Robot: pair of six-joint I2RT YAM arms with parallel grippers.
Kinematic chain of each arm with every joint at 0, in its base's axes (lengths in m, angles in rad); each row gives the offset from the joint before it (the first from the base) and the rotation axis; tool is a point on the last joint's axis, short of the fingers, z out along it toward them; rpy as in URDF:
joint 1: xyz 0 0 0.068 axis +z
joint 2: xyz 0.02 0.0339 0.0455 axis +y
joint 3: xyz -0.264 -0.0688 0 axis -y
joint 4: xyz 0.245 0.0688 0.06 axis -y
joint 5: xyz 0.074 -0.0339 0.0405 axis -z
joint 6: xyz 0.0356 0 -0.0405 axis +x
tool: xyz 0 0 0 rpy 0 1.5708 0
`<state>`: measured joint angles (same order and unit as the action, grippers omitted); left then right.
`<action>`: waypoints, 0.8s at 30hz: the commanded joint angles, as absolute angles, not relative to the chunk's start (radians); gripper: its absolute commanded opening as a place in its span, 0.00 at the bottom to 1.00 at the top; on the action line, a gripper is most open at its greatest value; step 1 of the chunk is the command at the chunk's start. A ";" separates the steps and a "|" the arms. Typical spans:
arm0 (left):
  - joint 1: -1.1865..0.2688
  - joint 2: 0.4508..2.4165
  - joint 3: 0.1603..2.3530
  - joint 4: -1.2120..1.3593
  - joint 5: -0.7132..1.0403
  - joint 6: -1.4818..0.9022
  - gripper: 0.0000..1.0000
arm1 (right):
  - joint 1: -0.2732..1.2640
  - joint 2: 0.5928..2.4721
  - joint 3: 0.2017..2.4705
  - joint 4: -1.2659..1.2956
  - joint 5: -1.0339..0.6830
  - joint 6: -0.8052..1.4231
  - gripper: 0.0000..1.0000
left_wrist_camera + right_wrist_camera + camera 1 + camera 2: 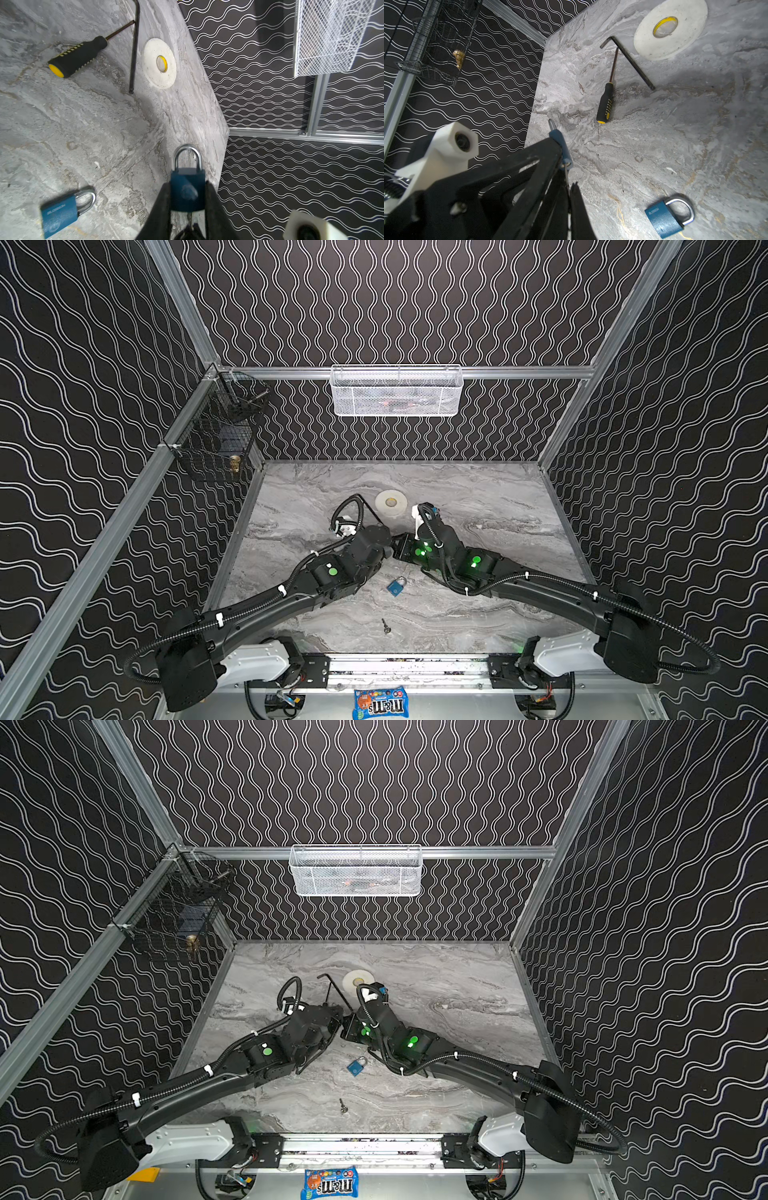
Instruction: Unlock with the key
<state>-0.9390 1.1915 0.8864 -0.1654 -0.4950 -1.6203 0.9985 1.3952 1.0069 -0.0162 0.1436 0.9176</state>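
Padlock (188,193) clamped btwn L gripper (187,184) jaws, shackle (187,151) not yet open. Key (566,171) pinched in R gripper (569,188) jaws, tip seems inserted. Left to do: turn, pop.

- Both top views looked steeply down from above the arms' bases, facing 12 o'clock, far enough back to hold the whole worktop (498,497).
- The left wrist camera sat close behind the left end effector (188,199), facing the white mesh basket (332,37).
- The right wrist camera sat close behind the right end effector (568,187), facing the black wire basket (436,41).
- All four views shared the tape roll (384,509), at 12 o'clock of the end effectors, and the loose padlock (395,588), at 6 o'clock.
- Both wrist views shared the screwdriver (79,56) and hex key (134,52).
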 commanded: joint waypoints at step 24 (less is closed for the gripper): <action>-0.945 1.162 0.885 -0.178 -0.457 -1.484 0.00 | 0.940 1.238 0.915 -0.037 -0.067 0.850 0.00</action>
